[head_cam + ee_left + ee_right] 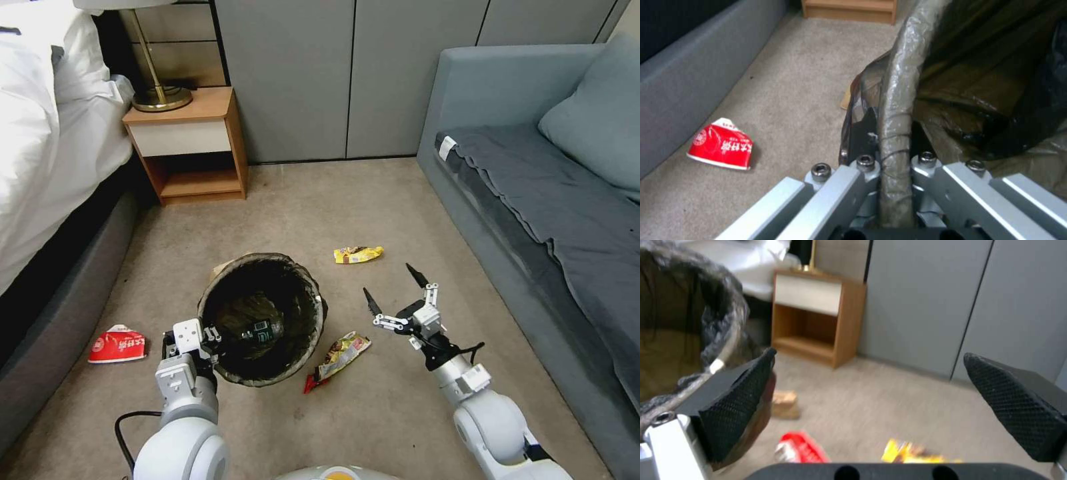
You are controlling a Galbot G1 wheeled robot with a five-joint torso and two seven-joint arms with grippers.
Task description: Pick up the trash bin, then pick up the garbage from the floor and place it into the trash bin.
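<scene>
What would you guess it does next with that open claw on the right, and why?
Probably lower the right end effector onto the wrapper lying beside the trash bin. Its fingers are spread and empty above the carpet, that wrapper is the nearest piece, and the left end effector already grips the bin's rim.

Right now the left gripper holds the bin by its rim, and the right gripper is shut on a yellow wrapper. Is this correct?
Not quite. The left gripper does hold the bin by its rim, but the right gripper is open and holds nothing, as the head view shows. The yellow wrapper lies on the floor.
</scene>
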